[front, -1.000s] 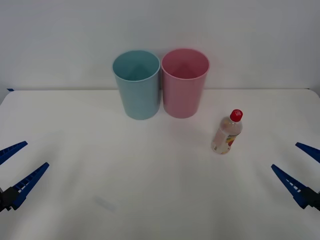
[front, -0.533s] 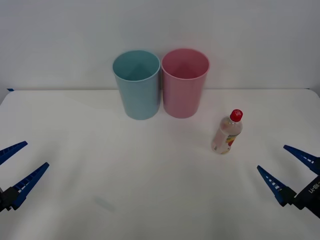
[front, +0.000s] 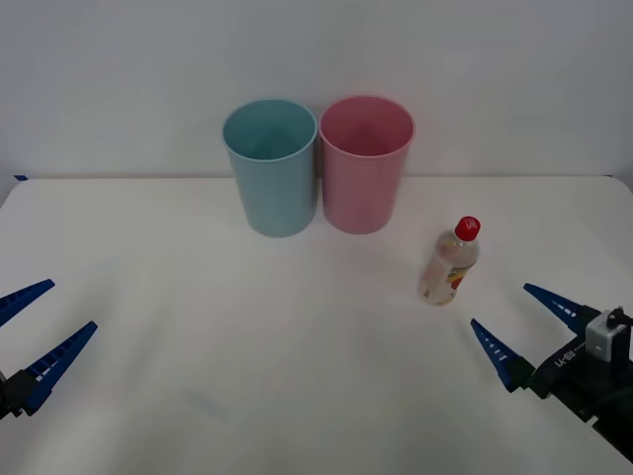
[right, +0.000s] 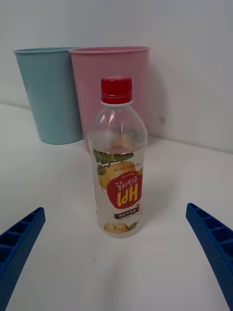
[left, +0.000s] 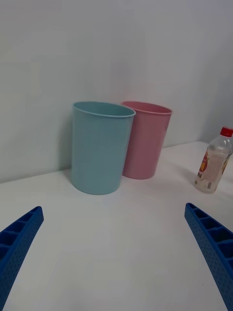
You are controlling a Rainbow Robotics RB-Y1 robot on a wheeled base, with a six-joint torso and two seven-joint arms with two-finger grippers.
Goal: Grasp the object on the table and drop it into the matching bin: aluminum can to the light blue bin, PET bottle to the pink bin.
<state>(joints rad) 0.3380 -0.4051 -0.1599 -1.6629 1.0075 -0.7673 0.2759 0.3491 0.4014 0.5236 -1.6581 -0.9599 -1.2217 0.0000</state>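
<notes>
A small clear PET bottle (front: 450, 262) with a red cap and a pale red-yellow label stands upright on the white table (front: 297, 336), right of centre. In the right wrist view the bottle (right: 118, 160) stands straight ahead between the open fingers, a short way off. My right gripper (front: 514, 322) is open, low at the right, near the bottle but apart from it. My left gripper (front: 25, 332) rests open at the left edge. The light blue bin (front: 270, 166) and the pink bin (front: 366, 163) stand side by side at the back.
A pale wall rises just behind the bins. The two bins touch or nearly touch each other. In the left wrist view the light blue bin (left: 101, 146), the pink bin (left: 145, 138) and the bottle (left: 213, 160) show farther off.
My right gripper has moved in from the right edge toward the bottle, staying open. The left gripper and the bottle have not moved.
</notes>
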